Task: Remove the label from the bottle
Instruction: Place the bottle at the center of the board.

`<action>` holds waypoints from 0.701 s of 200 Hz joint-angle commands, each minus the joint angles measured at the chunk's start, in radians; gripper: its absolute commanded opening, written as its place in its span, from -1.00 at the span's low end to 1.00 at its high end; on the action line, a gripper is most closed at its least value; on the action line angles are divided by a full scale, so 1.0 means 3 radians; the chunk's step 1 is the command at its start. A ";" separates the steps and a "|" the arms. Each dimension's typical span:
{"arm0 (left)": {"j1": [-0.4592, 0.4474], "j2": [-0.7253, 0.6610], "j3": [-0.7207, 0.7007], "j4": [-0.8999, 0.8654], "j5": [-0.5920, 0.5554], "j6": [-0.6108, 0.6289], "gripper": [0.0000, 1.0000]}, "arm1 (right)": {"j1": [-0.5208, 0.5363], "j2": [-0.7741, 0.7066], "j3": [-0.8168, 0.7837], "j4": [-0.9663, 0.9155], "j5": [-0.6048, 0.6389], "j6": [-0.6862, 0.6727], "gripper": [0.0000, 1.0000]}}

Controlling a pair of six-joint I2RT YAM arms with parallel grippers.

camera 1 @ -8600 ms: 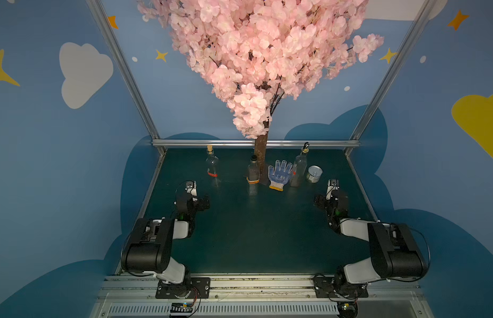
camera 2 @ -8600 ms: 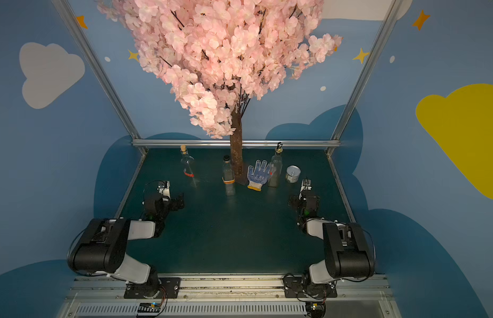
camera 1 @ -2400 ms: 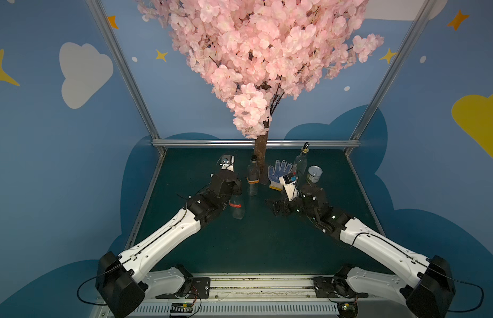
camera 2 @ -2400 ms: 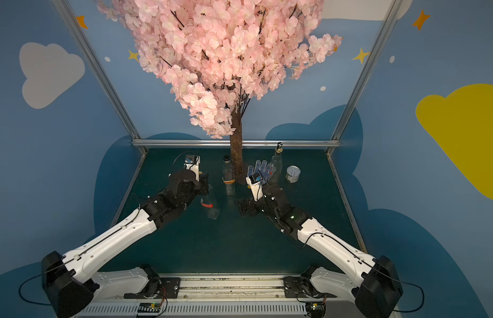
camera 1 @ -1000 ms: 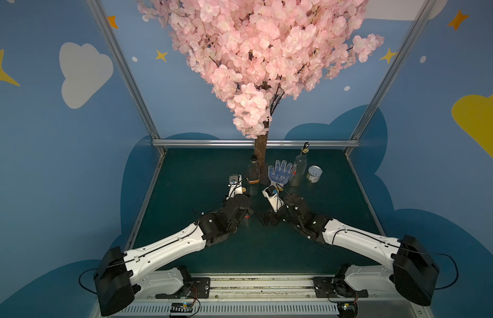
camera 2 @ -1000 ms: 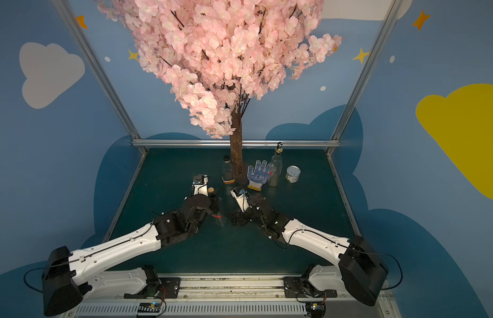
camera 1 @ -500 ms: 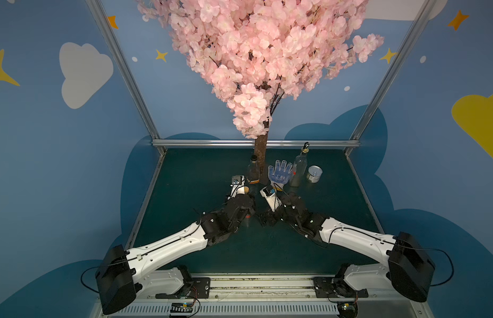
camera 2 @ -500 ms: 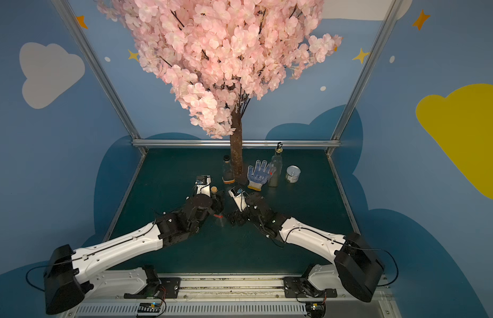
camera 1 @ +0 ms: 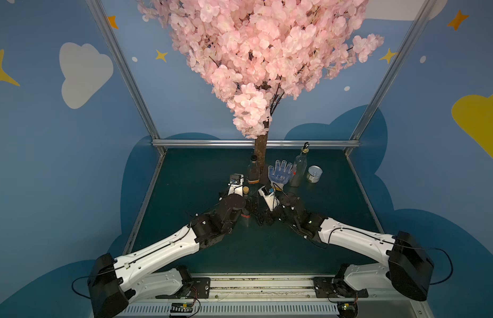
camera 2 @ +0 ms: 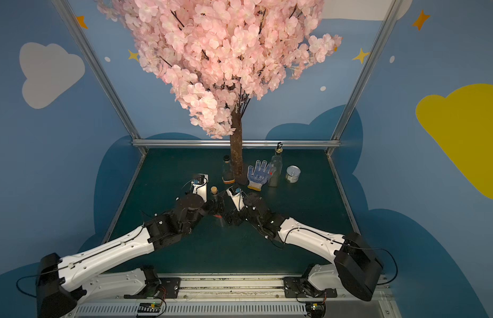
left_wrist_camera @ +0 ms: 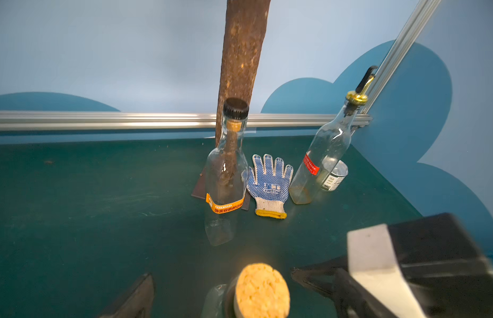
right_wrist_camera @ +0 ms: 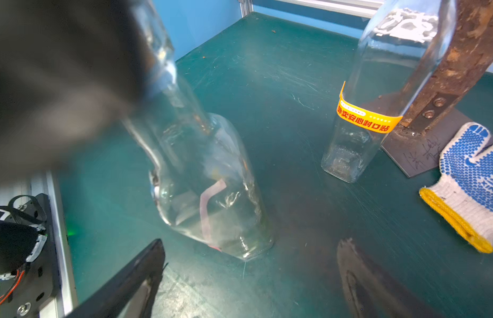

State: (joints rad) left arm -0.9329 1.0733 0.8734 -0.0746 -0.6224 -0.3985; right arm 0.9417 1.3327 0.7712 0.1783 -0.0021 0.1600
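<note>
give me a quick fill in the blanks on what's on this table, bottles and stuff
1. The front bottle is stopped with a ___.
2. The black-capped bottle by the tree trunk wears an ___ band.
3. The glove has ___ dots and a yellow cuff.
4. The spout bottle carries a ___ label.
Missing words: cork; orange; blue; red.

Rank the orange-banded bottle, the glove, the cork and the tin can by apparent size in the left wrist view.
1. orange-banded bottle, largest.
2. glove and cork: about alike. The cork looks big only from nearness to the camera.
3. tin can, smallest, partly hidden behind the pourer bottle.
</note>
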 commanded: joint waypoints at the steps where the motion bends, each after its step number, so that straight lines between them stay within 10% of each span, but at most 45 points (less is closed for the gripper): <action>1: 0.0091 -0.0264 0.0085 -0.0022 0.0290 0.0212 0.99 | 0.0129 -0.0034 0.0128 -0.0037 0.0183 0.0090 0.94; 82: 0.0726 -0.0866 -0.0097 -0.0286 0.1066 0.0079 0.99 | 0.0375 0.0268 0.0442 -0.0078 0.1139 0.0136 0.94; 140: 0.0866 -0.0884 -0.0199 -0.0268 0.1290 0.0009 0.99 | 0.0175 0.0358 0.0458 -0.0021 0.0484 -0.0381 0.95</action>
State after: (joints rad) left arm -0.6876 0.8112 0.8291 -0.1497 -0.2893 -0.3817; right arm 1.0233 1.4254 0.8848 0.1665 0.2249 0.1089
